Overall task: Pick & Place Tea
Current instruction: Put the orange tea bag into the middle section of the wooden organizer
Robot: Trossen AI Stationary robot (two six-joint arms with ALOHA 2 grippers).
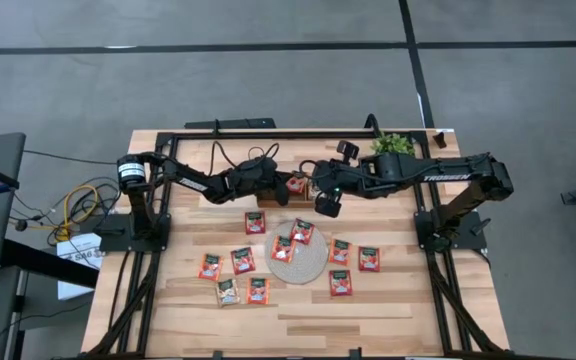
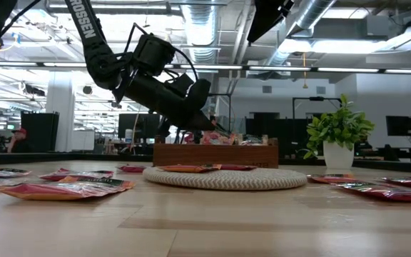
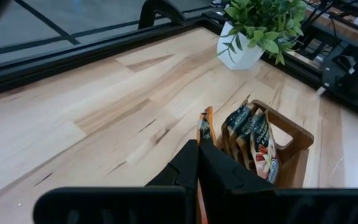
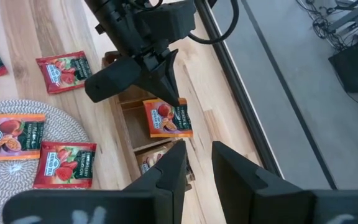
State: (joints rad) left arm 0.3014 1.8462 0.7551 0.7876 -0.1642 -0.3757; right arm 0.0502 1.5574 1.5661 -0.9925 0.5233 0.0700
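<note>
Tea sachets, red-orange with a dark green band, lie scattered on the table (image 1: 243,260), and two lie on the round woven mat (image 1: 298,265). Behind the mat stands the brown wooden tray (image 4: 126,112), with several sachets (image 3: 253,134) upright in one compartment. My left gripper (image 4: 174,96) reaches over the tray from the table's left, shut on one tea sachet (image 4: 166,118). My right gripper (image 4: 197,149) hovers higher, just right of the tray, open with nothing between its fingers. My left gripper pinches the tea sachet by its upper edge (image 4: 178,106) between its two fingertips. The fingers slant downward from the table's left. The sachet hangs below them over the tray; in the left wrist view it shows edge-on (image 3: 205,124). Whether its lower edge touches the tray, I cannot tell.
A potted green plant (image 1: 393,145) stands at the table's far edge, right of the tray. Both arms meet over the tray, close together. A strip along the table's near edge is bare wood in front of the sachets.
</note>
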